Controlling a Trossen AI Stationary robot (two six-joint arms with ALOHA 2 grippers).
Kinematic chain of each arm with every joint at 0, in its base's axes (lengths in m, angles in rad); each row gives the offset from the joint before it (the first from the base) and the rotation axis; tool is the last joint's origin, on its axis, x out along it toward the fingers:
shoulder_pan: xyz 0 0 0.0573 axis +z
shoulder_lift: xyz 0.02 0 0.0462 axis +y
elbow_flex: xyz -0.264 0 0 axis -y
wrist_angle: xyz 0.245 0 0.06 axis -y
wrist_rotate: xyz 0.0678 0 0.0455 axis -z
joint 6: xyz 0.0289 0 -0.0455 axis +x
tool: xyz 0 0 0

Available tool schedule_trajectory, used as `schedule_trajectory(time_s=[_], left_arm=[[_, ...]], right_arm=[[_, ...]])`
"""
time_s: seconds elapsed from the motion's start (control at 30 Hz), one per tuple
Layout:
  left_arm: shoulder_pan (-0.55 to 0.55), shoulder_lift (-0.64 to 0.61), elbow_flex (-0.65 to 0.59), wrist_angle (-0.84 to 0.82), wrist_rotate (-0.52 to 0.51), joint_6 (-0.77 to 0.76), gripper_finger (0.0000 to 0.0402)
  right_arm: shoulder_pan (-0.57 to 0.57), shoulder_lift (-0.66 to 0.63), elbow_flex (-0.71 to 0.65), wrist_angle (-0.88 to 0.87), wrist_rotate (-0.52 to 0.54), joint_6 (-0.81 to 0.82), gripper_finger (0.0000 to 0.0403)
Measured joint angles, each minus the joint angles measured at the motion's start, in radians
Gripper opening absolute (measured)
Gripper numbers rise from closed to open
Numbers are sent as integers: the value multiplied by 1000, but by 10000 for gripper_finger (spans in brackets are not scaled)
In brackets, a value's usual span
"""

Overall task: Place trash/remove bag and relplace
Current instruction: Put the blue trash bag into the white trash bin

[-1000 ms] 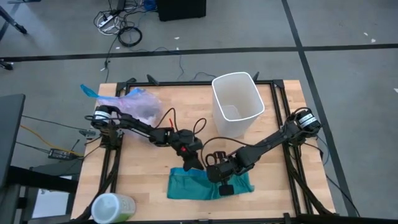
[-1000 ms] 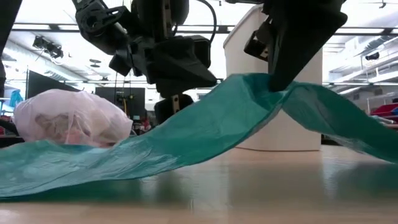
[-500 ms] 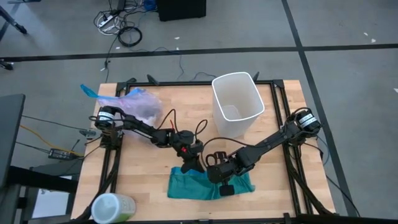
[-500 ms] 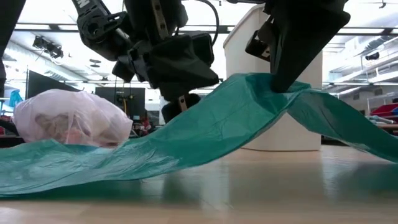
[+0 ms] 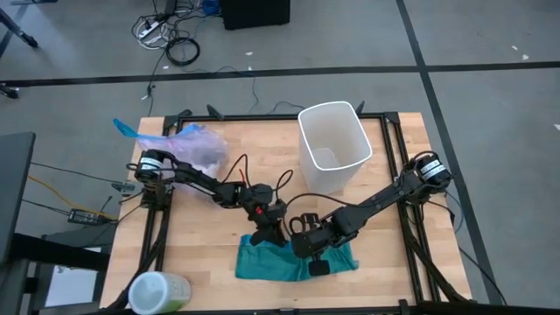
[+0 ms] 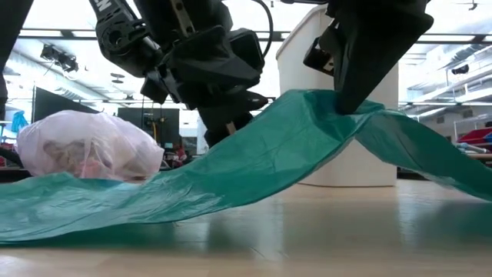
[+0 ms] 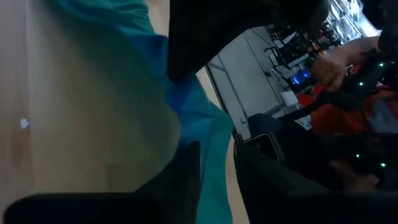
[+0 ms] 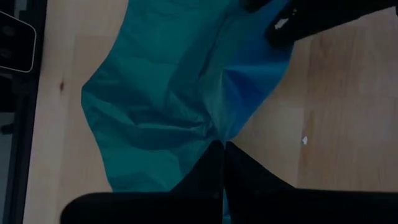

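The right gripper (image 5: 308, 248) has its two dark fingers pressed together on a pinched fold of the opaque teal-green plastic bag (image 5: 267, 262), lifting it into a ridge above the wooden table (image 5: 201, 236). The left gripper (image 5: 265, 234) sits just beside it at the far edge of the same bag; in its wrist view the fingers stand slightly apart with teal plastic between them. The rest of the bag slopes down from the ridge on both sides over the table's near side. The empty white plastic bin (image 5: 333, 145) stands upright behind them. The thin translucent pink-lavender bin liner (image 5: 194, 146), filled with crumpled trash (image 6: 77, 158), rests at the far left corner.
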State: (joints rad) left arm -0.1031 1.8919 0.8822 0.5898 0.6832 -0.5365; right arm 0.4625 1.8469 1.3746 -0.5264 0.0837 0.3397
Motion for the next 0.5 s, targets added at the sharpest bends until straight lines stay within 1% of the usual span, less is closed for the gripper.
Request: schedule_trajectory(time_s=[0.13,0.27,0.4,0.43,0.5], left_arm=[[21,0,0,15,-17,6,129],[58,0,0,84,-22,-21,142],[74,2,0,37,-31,-31,145],[73,9,0,26,-23,-27,145],[66,16,-2,-10,25,-23,145]], right_arm=[[0,0,0,0,0,1,0],[0,0,0,1,0,3,0],[0,0,0,1,0,3,0],[0,0,0,1,0,2,0],[0,0,0,1,0,2,0]])
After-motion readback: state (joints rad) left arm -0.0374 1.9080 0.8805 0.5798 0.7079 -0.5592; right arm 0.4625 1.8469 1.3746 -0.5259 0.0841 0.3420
